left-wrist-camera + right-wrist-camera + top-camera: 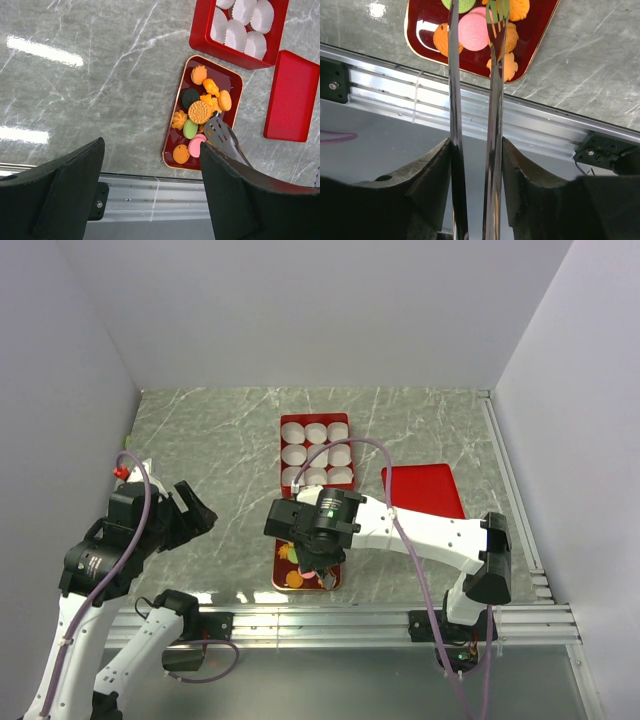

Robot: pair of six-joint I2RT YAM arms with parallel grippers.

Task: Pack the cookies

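Observation:
Several cookies (pixel 200 112), orange, green, pink and dark brown, lie in a small dark-red tray with a gold rim (pixel 171 145). My right gripper (pixel 475 165) is shut on a pair of metal tongs (pixel 454 100) and hangs over the tray's near end (pixel 318 560). The tong blades stand slightly apart on either side of a pink cookie (pixel 473 31). The tong tips also show in the left wrist view (pixel 223 136). My left gripper (pixel 150 190) is open and empty, to the left of the tray (pixel 190 505).
A red box (pixel 283 455) holding white paper cups (pixel 242 30) stands just behind the tray. A flat red lid (pixel 422 490) lies to its right. An aluminium rail (pixel 350 622) runs along the near table edge. Walls close in on the left, back and right.

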